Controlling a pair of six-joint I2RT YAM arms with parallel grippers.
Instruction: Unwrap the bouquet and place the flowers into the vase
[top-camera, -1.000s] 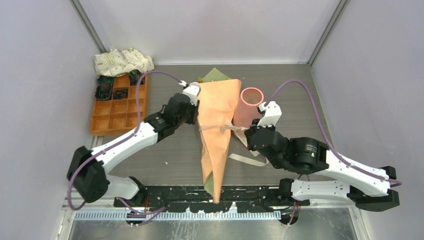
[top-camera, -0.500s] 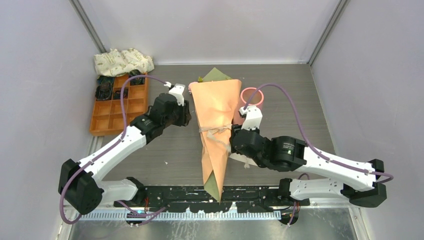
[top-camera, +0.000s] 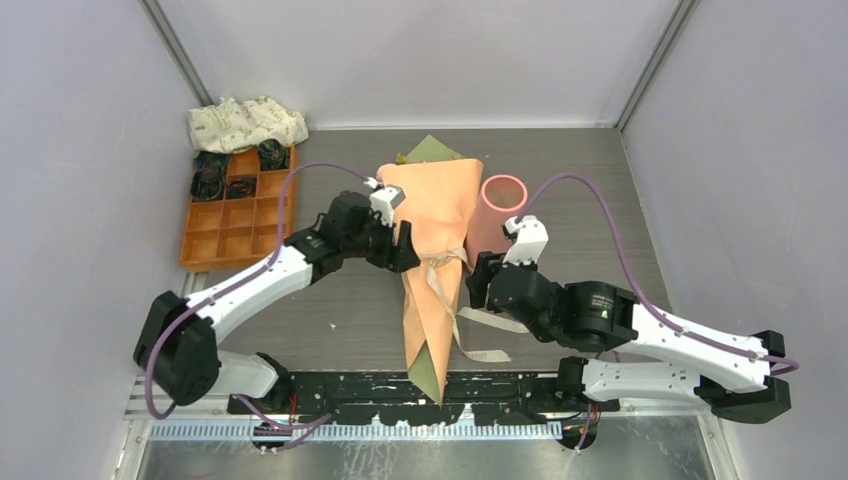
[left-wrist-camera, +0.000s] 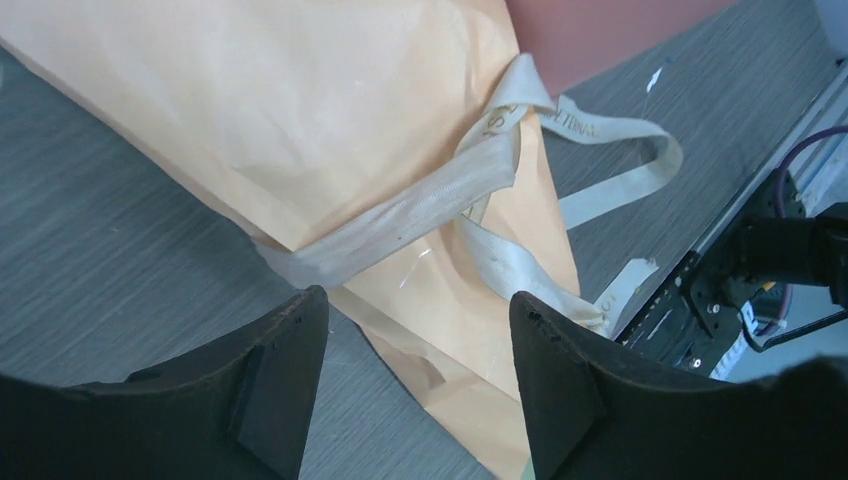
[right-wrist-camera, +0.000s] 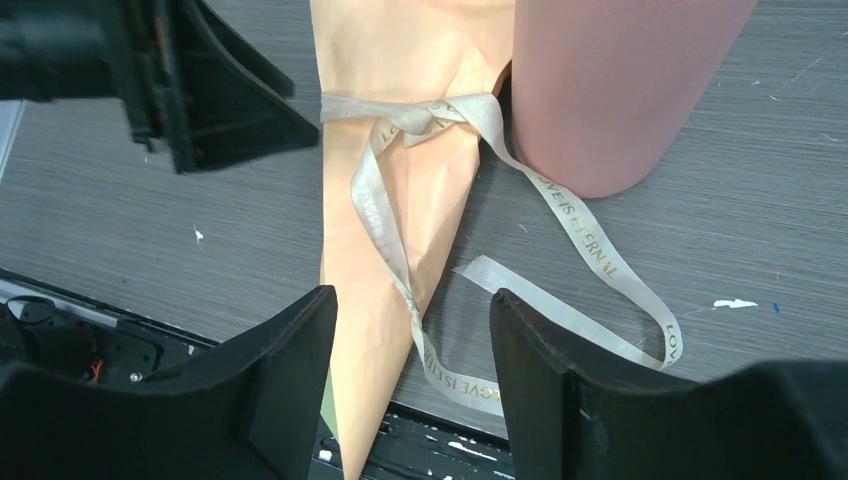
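Observation:
The bouquet (top-camera: 432, 225) lies on the table as a long orange paper cone with its tip toward the arms, also seen in the wrist views (left-wrist-camera: 300, 120) (right-wrist-camera: 400, 60). A beige ribbon (top-camera: 441, 265) (left-wrist-camera: 400, 215) (right-wrist-camera: 410, 115) is knotted round its middle, with loose tails trailing to the right. The flowers are hidden inside the paper. The salmon-pink vase (top-camera: 492, 222) (right-wrist-camera: 610, 90) stands touching the cone's right side. My left gripper (top-camera: 402, 245) (left-wrist-camera: 418, 298) is open at the cone's left edge by the ribbon. My right gripper (top-camera: 478, 285) (right-wrist-camera: 412, 297) is open above the ribbon tails, holding nothing.
An orange compartment tray (top-camera: 237, 215) with dark items sits at the back left, with a cream printed cloth bundle (top-camera: 245, 122) behind it. Grey walls close in three sides. The black base rail (top-camera: 400, 385) runs along the near edge under the cone's tip.
Both grippers went from shut to open. The left swung out left, then back to the cone's edge. The right let go of the ribbon, whose tail now lies nearer the front.

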